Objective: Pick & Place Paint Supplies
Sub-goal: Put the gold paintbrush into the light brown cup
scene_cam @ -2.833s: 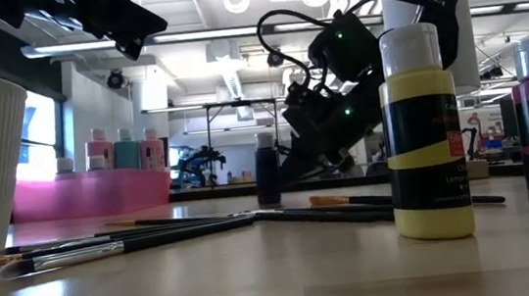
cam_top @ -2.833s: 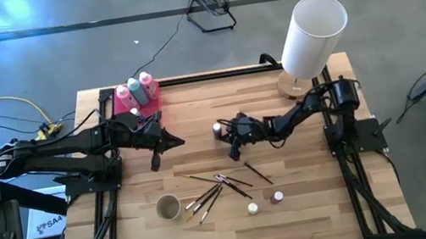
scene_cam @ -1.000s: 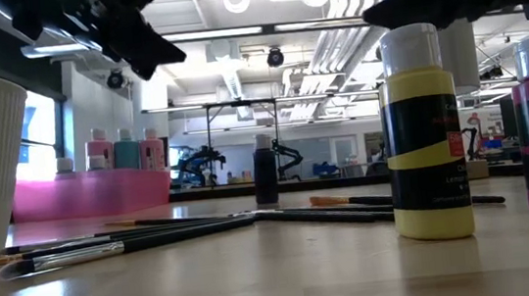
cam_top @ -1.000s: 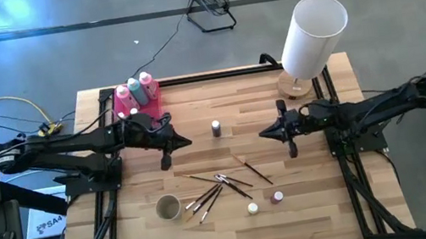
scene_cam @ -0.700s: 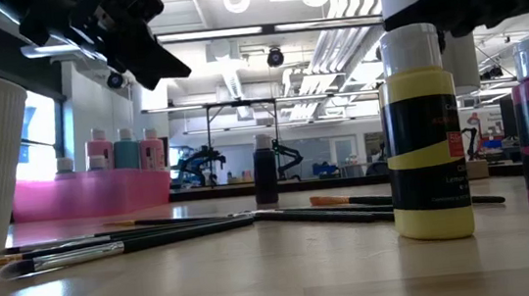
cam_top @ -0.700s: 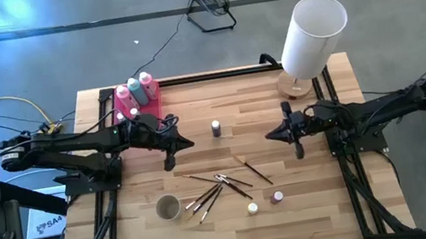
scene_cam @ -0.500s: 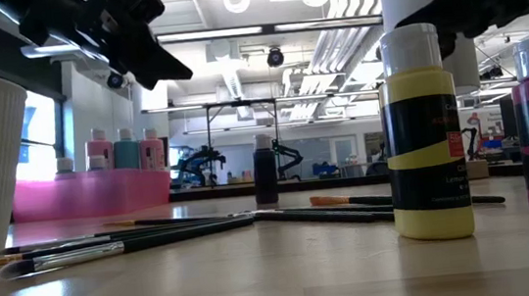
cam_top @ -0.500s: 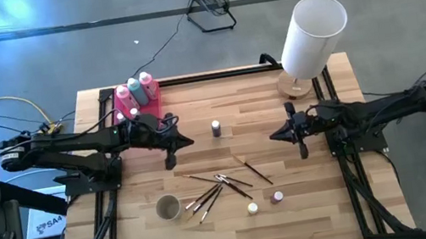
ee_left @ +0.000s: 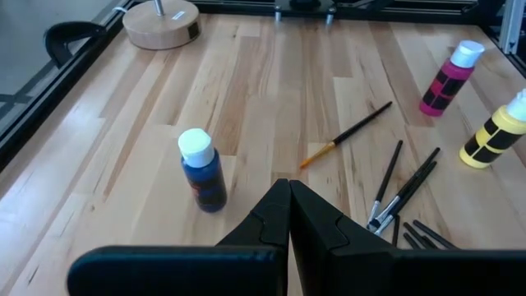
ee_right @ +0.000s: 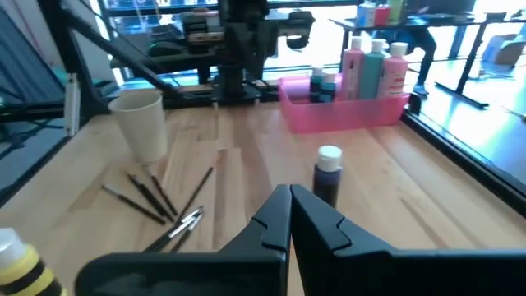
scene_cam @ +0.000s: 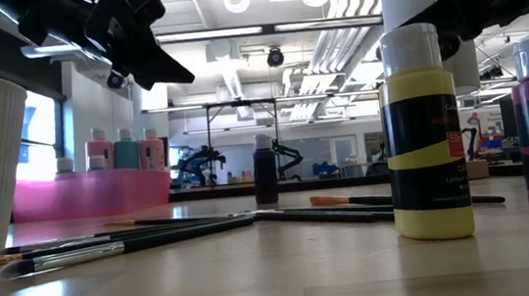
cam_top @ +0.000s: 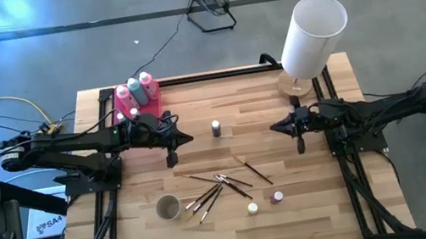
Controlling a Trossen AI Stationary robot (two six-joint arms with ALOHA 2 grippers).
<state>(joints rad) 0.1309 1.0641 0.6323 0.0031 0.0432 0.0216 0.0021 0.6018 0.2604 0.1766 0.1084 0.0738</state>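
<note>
While a small blue paint bottle [cam_top: 216, 127] with a white cap stands upright alone near the middle of the bench [cam_top: 213, 231], we see it free of both claws, which hang above the wood on either side of it. Nearer the front edge lies a loose scatter of thin dark-handled brushes [cam_top: 219, 184], some crossing one another, with a single orange-tipped brush [ee_left: 345, 134] lying a little apart from them. Beside the brushes stand a yellow paint bottle [cam_top: 253, 208] and a magenta paint bottle [cam_top: 278, 197], close together, both upright. A white ribbed cup [cam_top: 168, 206] sits at the other end of the brush scatter. At the far left corner a pink tray [cam_top: 127, 105] holds two pink squeeze bottles [cam_top: 121, 94] and a teal squeeze bottle [cam_top: 134, 86], all upright.

We find the left claw [cam_top: 173, 149] between the tray and the blue bottle, its fingers pressed together and holding nothing. The right claw [cam_top: 296, 127] is well apart from the blue bottle on the opposite side, likewise closed tight and empty, near the wooden base of a white cylinder lampshade [cam_top: 313, 33].
</note>
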